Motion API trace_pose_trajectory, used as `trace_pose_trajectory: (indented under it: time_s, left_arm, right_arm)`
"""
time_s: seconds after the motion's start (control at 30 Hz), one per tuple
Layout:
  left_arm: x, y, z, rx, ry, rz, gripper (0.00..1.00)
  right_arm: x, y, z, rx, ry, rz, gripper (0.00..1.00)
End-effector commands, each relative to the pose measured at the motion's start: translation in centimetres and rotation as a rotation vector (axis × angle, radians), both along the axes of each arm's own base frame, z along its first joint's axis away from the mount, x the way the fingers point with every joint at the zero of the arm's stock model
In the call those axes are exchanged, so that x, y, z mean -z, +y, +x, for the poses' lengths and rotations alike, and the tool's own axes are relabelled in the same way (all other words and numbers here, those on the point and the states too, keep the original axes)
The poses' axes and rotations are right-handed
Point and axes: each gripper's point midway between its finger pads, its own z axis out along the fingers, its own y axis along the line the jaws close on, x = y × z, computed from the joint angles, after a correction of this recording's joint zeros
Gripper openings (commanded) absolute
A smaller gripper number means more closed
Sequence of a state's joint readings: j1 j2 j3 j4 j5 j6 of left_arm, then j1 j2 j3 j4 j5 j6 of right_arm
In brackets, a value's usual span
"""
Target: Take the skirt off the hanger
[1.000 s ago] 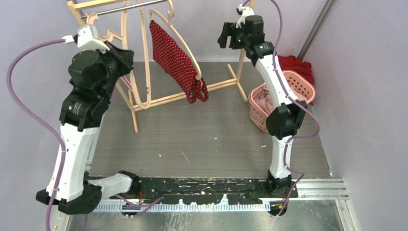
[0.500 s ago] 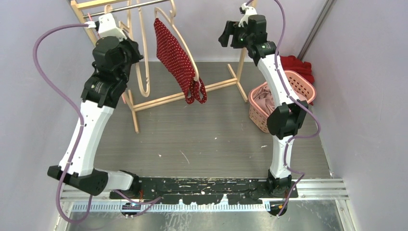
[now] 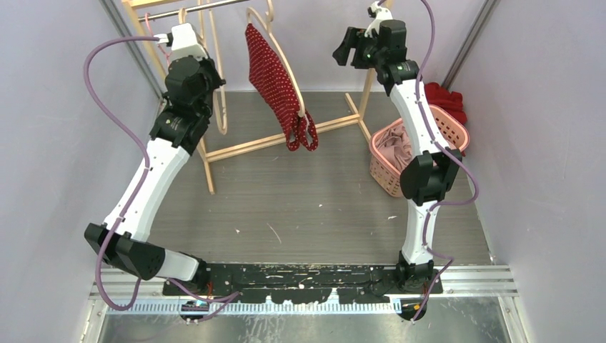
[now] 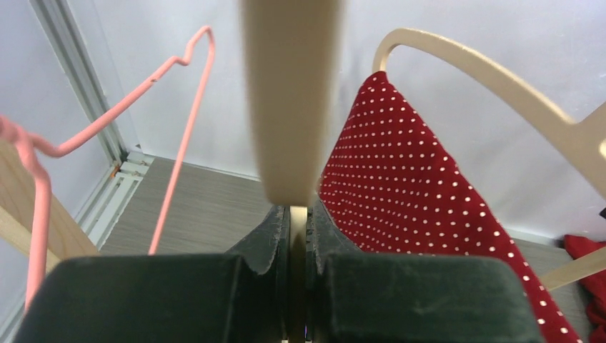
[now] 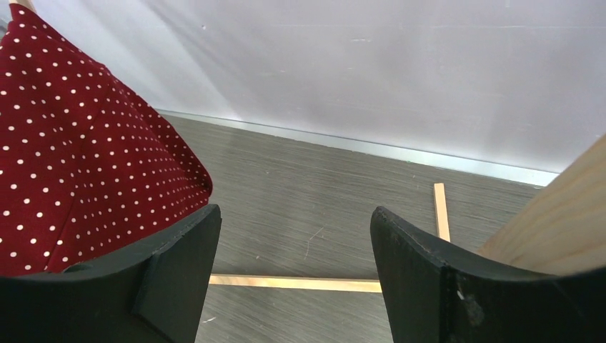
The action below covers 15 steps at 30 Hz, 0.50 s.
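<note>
A red skirt with white dots (image 3: 275,78) hangs on a cream wooden hanger (image 3: 284,56) under the rack's rail (image 3: 207,8). My left gripper (image 3: 213,77) is high at the rack and shut on another, empty wooden hanger. In the left wrist view the empty hanger (image 4: 289,93) runs straight between the pads (image 4: 277,227) of my left gripper (image 4: 299,214), with the skirt (image 4: 407,171) just to the right. My right gripper (image 3: 341,51) is open and empty, to the right of the skirt. In the right wrist view my right gripper (image 5: 294,229) has the skirt (image 5: 78,164) by its left finger.
A pink wire hanger (image 4: 182,143) hangs left of my left gripper. The wooden rack's foot bar (image 5: 286,283) lies on the floor below my right gripper. A pink basket (image 3: 457,132) with cloth stands at the right, with a red garment (image 3: 443,96) behind it.
My left arm has moved down and back to the right while gripping the empty hanger. The hanger, skirt and rack have shifted right. My right gripper has drifted slightly right, still open.
</note>
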<state>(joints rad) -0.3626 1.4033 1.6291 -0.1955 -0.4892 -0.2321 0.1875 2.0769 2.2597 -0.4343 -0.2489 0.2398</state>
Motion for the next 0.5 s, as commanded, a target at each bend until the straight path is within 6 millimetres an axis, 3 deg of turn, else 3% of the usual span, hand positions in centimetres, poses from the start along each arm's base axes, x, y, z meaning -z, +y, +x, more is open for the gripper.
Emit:
trace_pose_trajectory:
  time_s: [0.0, 0.23, 0.47]
  left_arm:
    - [-3.5, 0.7, -0.4, -0.034, -0.142, -0.020, 0.00]
    - [-3.1, 0.4, 0.2, -0.026, -0.175, -0.014, 0.00]
    - [-5.2, -1.1, -0.3, 0.061, -0.282, -0.084, 0.00]
  right_arm:
    - [-2.7, -1.0, 0.6, 0.027, -0.079, 0.031, 0.81]
    - [-2.4, -1.1, 0.7, 0.027, -0.075, 0.021, 0.81]
    - [-2.3, -1.7, 0.7, 0.044, -0.074, -0.001, 0.81]
